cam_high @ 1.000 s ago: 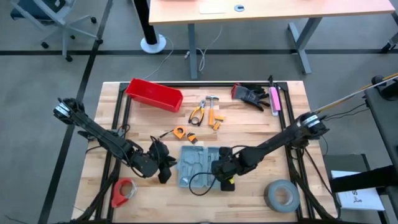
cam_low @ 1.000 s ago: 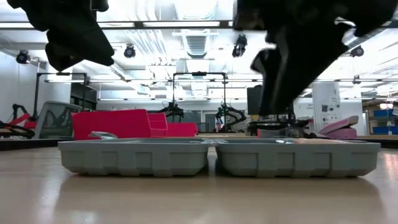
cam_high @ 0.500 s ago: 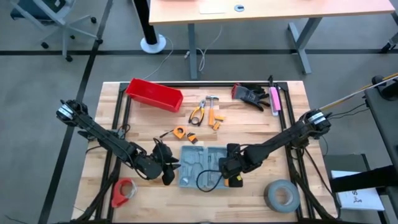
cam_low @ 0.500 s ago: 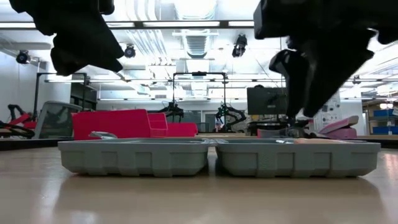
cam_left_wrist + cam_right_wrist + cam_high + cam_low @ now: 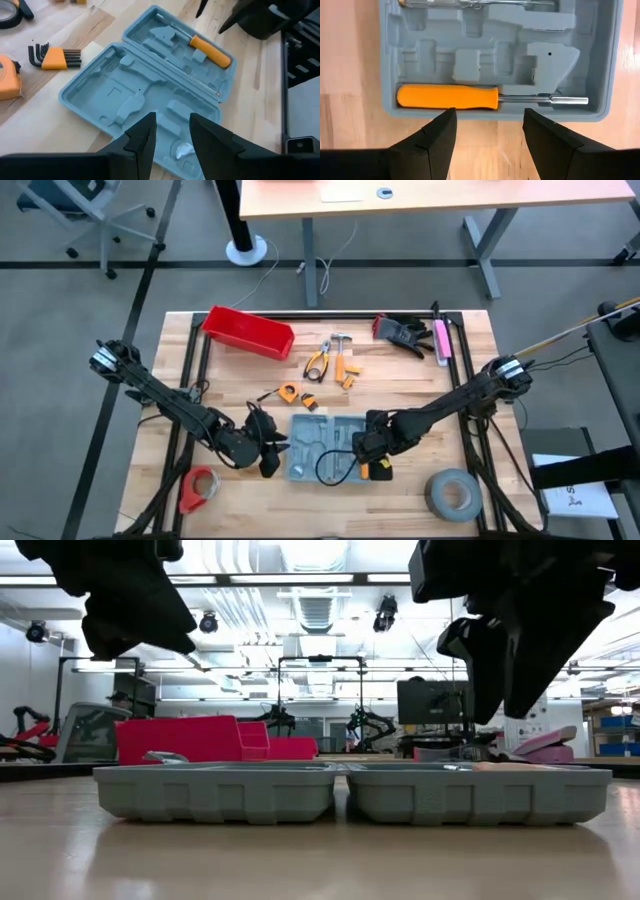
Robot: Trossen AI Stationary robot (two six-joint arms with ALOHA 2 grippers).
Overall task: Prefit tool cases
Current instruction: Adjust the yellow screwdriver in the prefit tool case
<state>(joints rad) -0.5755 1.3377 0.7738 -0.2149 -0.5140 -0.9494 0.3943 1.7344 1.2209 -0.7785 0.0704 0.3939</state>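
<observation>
The tool case point(image 5: 318, 444) lies open and flat on the wooden desk point(image 5: 400, 380), both grey-blue halves facing up, between the two grippers. The right gripper point(image 5: 372, 455) hangs just above the case's edge with its jaws apart and nothing between them; directly ahead of the jaws, an orange-handled screwdriver point(image 5: 490, 97) rests in the nearest long recess, its steel shaft lying along the rim. A second, clear-handled screwdriver point(image 5: 475, 3) sits in the far recess of the same half. The left gripper point(image 5: 266, 452) hovers at the opposite side of the case, its jaws partly apart and empty, with the moulded recesses of the nearer half spread just beyond the tips. Off to one side of those jaws, a set of hex keys point(image 5: 54, 56) in an orange holder lies on the desk beside the case, and an orange tape measure point(image 5: 9, 77) lies a little farther out
</observation>
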